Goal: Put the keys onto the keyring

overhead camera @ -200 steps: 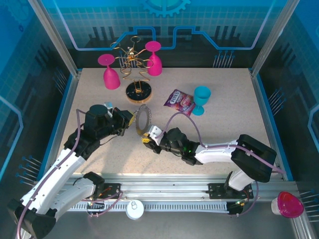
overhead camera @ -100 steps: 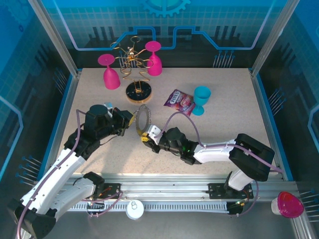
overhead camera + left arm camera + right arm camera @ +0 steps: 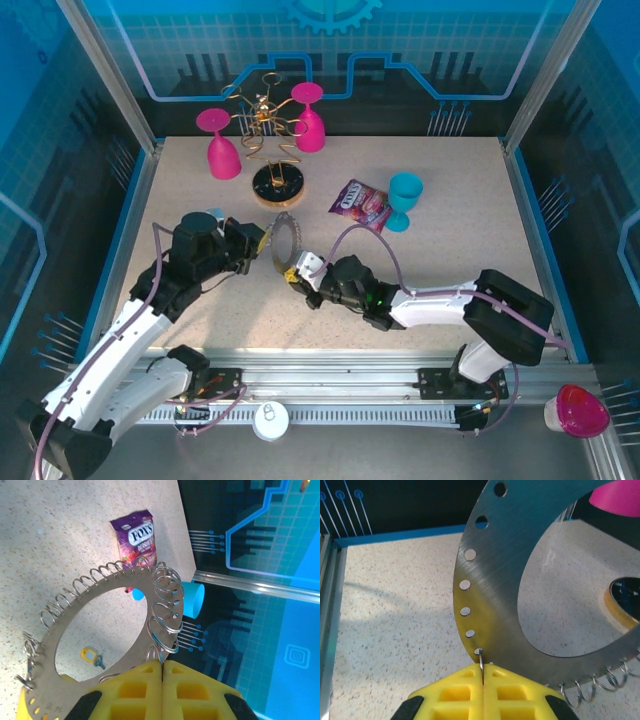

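My left gripper [image 3: 262, 243] holds the flat grey keyring [image 3: 286, 240] on edge above the table, jaws shut on one of the wire loops at its rim. Seen through the wide hole of the keyring [image 3: 44, 655], the tiny key [image 3: 90, 655] with its yellow head lies loose on the table. My right gripper [image 3: 293, 272] is at the ring's near edge. Its yellow fingers are shut [image 3: 482, 670] on a thin metal wire whose tip sits in one of the small rim holes of the keyring [image 3: 495, 580].
A gold wire stand [image 3: 262, 115] with a round base [image 3: 277, 185] stands behind, flanked by two pink goblets [image 3: 218, 145] [image 3: 309, 117]. A purple candy bag [image 3: 358, 203] and a teal cup [image 3: 403, 200] sit to the right of the ring.
The right gripper has closed. The left arm and ring have stayed put.
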